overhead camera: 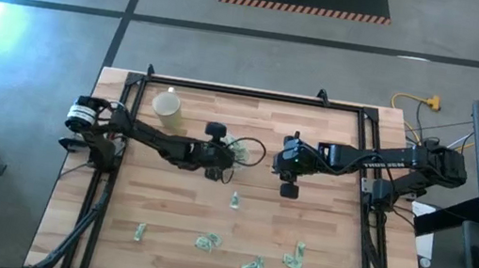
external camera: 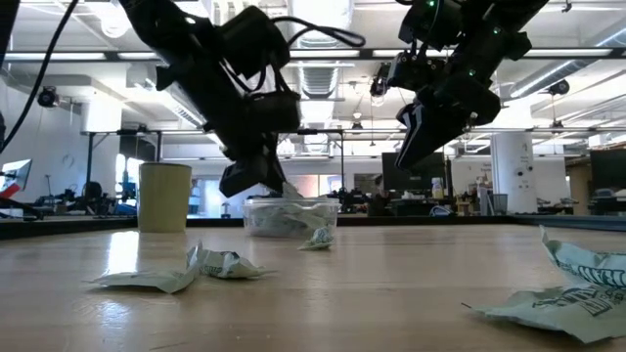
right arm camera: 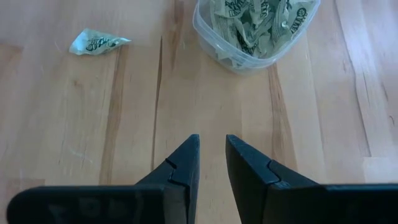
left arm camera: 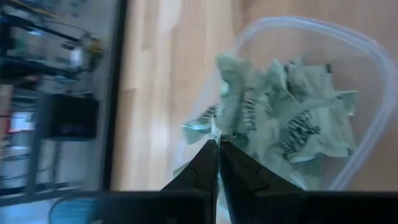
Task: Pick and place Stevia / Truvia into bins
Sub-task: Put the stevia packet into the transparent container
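The clear tub [overhead camera: 239,150] stands mid-table and holds several green-and-white sachets [left arm camera: 298,124]. It also shows in the low view [external camera: 290,217] and the right wrist view [right arm camera: 255,34]. My left gripper [overhead camera: 220,158] is at the tub's rim, shut on one sachet [left arm camera: 231,87]. My right gripper [overhead camera: 289,181] hovers open and empty to the tub's right, above the table [right arm camera: 212,146]. Loose sachets lie flat on the wood: one near the tub [overhead camera: 234,200] [right arm camera: 96,42], several toward the near edge [overhead camera: 206,241]. My left gripper pinches the sachet by one end [left arm camera: 217,130] between its two fingertips. The rest of the sachet stands out beyond the fingertips, crumpled, over the tub's open top and the sachets inside it.
A pale yellow cup [overhead camera: 167,106] stands at the far left, also in the low view [external camera: 163,196]. Crumpled sachets lie close to the low camera [external camera: 210,266] [external camera: 567,293]. Dark frame rails [overhead camera: 109,181] run along the table's sides.
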`<action>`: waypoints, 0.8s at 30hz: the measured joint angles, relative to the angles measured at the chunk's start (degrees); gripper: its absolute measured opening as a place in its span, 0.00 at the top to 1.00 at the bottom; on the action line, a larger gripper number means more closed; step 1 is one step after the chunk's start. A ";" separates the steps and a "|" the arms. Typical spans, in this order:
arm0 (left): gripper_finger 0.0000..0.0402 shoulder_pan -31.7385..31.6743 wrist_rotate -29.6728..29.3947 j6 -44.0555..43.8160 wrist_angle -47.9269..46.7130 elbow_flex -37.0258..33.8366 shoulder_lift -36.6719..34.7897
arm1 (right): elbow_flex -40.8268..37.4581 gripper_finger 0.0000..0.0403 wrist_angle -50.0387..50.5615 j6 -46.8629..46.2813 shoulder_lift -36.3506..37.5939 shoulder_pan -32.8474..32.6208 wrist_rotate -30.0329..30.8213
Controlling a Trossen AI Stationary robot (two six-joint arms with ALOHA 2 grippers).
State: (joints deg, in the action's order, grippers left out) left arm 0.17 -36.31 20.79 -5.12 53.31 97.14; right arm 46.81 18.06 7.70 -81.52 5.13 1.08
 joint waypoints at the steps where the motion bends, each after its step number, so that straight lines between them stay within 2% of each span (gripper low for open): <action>1: 1.00 -0.35 1.36 -0.59 -0.14 -0.15 0.00 | 0.00 0.83 0.00 0.00 0.02 0.00 0.00; 6: 1.00 -1.21 3.04 -0.95 -0.26 -0.51 0.00 | 0.00 0.83 0.01 -0.04 0.01 0.01 0.00; 16: 0.99 -1.23 1.45 -2.24 -0.08 -1.17 0.00 | 0.00 0.83 -0.05 -0.06 0.01 0.00 0.00; 24: 0.78 -1.23 -0.79 -2.42 -0.10 -1.70 0.00 | 0.00 0.83 -0.46 -0.18 0.00 0.00 0.00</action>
State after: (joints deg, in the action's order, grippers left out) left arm -1.06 -37.10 18.37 -5.21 51.62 97.14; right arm 46.81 17.61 7.52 -81.52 5.13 1.08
